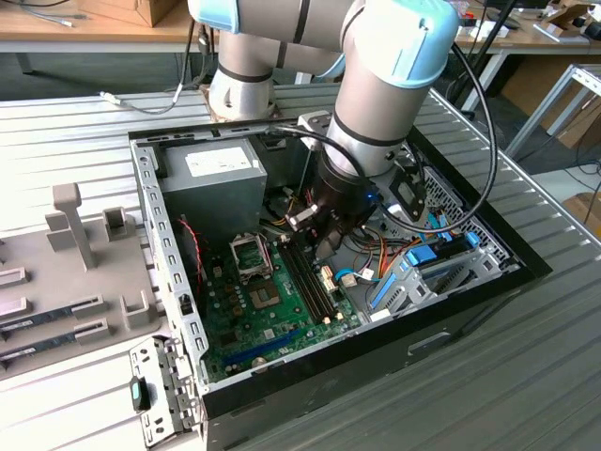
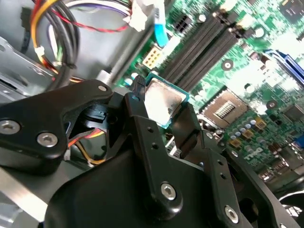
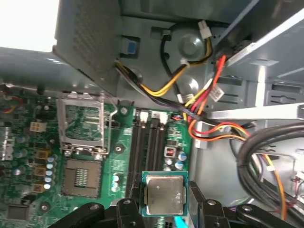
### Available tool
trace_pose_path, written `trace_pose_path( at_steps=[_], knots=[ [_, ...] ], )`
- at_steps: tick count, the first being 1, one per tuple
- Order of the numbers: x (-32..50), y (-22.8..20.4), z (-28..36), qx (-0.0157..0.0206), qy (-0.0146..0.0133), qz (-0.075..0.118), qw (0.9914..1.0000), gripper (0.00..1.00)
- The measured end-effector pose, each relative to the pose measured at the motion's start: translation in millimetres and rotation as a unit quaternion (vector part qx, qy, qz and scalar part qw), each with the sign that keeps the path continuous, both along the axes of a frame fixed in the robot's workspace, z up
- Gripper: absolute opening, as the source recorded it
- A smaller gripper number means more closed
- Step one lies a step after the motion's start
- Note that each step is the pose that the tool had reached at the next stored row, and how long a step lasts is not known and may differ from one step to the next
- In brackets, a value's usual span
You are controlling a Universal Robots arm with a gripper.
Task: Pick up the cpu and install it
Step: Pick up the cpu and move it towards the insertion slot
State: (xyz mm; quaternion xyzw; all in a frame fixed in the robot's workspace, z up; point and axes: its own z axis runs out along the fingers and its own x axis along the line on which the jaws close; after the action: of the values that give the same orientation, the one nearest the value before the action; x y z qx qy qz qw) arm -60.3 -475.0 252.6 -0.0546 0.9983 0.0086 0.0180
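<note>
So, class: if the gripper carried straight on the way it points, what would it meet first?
The cpu in the gripper would likely touch the memory slots first; depth is unclear.

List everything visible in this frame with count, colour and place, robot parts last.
cpu: one, silvery lid with green rim, held over the motherboard near the memory slots.
motherboard: one, green, on the floor of the case.
socket: one, dark square on the motherboard, its metal frame swung open beside it.
memory slots: several, black, next to the socket.
power supply: one, grey, in a far corner of the case.
cables: a bundle, yellow, red, orange and black, beside the motherboard.
case: one, black, open, on the table.
table: one, grey, slatted.
holder tray: one, grey, at the exterior view's left.
arm: one, silver-grey with light blue caps, reaching into the case.
gripper: one, black, fingers shut on the cpu's edges.
</note>
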Motion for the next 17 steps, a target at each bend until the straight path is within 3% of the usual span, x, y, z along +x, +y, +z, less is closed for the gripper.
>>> trace_pose_path(
  at_steps=[3, 6, 17],
  knots=[
    [-15.0, 0.0, 0.0, 0.0, -0.0001, 0.0, 1.0, 0.47],
    [-24.1, 0.1, 0.0, 0.0, -0.0002, 0.0, 1.0, 0.47],
    [-30.1, 0.0, -0.7, 0.0, -0.0001, 0.0, 1.0, 0.47]
  ],
)
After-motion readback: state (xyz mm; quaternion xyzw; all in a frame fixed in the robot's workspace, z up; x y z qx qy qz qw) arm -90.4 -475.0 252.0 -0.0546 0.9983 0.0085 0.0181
